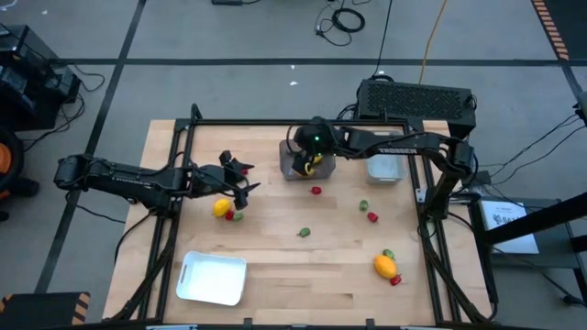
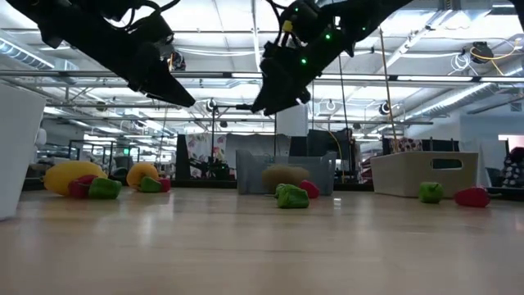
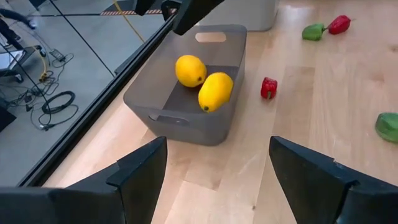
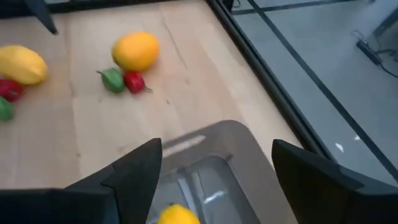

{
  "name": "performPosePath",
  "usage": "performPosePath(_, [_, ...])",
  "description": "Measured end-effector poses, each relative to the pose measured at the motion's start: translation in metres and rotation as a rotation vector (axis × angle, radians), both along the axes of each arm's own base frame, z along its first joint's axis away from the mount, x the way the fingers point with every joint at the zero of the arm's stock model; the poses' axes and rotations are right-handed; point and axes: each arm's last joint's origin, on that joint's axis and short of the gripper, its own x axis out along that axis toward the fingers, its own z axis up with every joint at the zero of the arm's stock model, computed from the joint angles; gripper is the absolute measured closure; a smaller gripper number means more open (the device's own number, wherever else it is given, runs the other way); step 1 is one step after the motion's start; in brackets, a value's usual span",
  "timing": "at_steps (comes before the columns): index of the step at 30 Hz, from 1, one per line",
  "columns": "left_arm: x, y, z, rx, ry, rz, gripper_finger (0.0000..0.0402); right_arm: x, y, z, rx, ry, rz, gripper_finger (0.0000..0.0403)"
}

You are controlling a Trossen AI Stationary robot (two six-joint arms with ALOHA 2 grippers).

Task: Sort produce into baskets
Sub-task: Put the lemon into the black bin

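Observation:
The dark grey square bin [image 1: 295, 170] stands at the far middle and holds two yellow fruits [image 3: 215, 91], which rest on its floor. My right gripper [image 1: 310, 162] hovers open above this bin, and one yellow fruit [image 4: 177, 214] shows under its fingers. My left gripper [image 1: 240, 180] is open and empty, above the table to the left of the bin and pointing toward it [image 3: 186, 93]. A yellow fruit [image 1: 221, 208] lies near it with a red and a green piece. An orange fruit [image 1: 385, 267] lies near the right front.
The pale grey bin [image 1: 385, 169] stands to the right of the dark one. The white tray [image 1: 213, 277] lies at the near left. Small red pieces [image 1: 315, 190] and green pieces [image 1: 304, 232] lie scattered over the middle of the table. A black frame rail [image 1: 275, 123] runs along the far edge.

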Motion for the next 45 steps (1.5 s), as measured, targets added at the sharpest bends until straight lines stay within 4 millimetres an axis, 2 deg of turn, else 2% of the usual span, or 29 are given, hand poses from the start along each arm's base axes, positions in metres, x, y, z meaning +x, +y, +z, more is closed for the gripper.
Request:
performPosePath(7, [-0.005, 0.001, -0.004, 0.007, 0.083, 0.031, 0.0111, 0.017, 0.015, 0.002, -0.009, -0.129, 0.028, 0.0108])
performPosePath(14, [-0.021, 0.006, 0.002, 0.017, 0.166, 0.276, 0.0111, 0.043, 0.033, -0.013, -0.030, -0.221, 0.088, 0.0108])
performPosePath(22, [-0.038, 0.022, 0.007, -0.033, 0.058, 0.593, 0.0111, 0.099, 0.031, -0.022, 0.021, -0.246, 0.076, 0.0108])
performPosePath(28, [-0.069, 0.033, 0.003, 0.026, 0.063, 0.935, 0.0111, 0.145, 0.031, -0.033, 0.089, -0.205, 0.054, 0.0108])
performPosePath(30, [-0.076, 0.035, 0.002, 0.021, 0.064, 0.994, 0.0111, 0.157, 0.029, -0.038, 0.126, -0.160, 0.032, 0.0108])
performPosePath(37, [-0.082, 0.038, 0.001, 0.027, 0.083, 1.050, 0.0111, 0.194, 0.020, -0.052, 0.164, -0.171, -0.082, 0.0108])
performPosePath(42, [-0.083, 0.038, 0.000, 0.030, 0.092, 1.049, 0.0111, 0.200, 0.014, -0.076, 0.161, -0.216, -0.128, 0.0108])
performPosePath(45, [-0.083, 0.038, 0.000, 0.031, 0.094, 1.050, 0.0111, 0.203, 0.012, -0.083, 0.157, -0.241, -0.131, 0.0108])
